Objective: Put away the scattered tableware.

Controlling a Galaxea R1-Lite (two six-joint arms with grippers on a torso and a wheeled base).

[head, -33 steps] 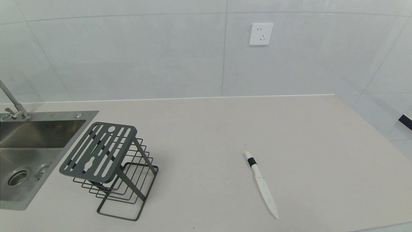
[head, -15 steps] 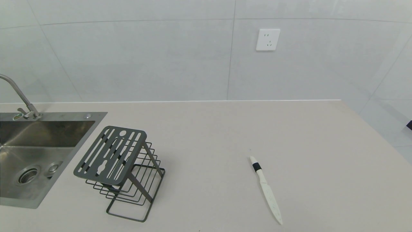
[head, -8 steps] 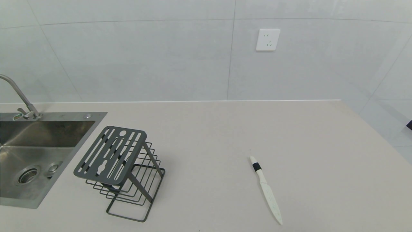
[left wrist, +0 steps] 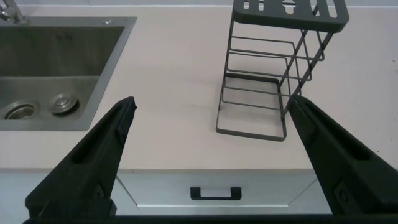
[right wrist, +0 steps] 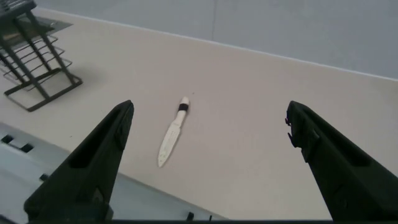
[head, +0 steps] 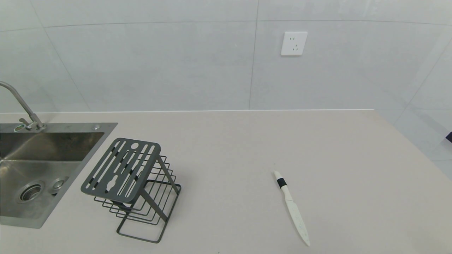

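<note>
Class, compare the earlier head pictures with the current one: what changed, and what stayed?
Only the head camera, early on, and the right gripper shifted; no thing moved, and nothing was grasped or released. The white knife lies flat on the counter as before, and the rack stands beside the sink unchanged.

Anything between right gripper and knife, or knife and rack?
Nothing visible. The knife lies on bare counter. The rack stands to its left, by the sink, with open counter between. The right gripper, open, has a clear line to the knife.
</note>
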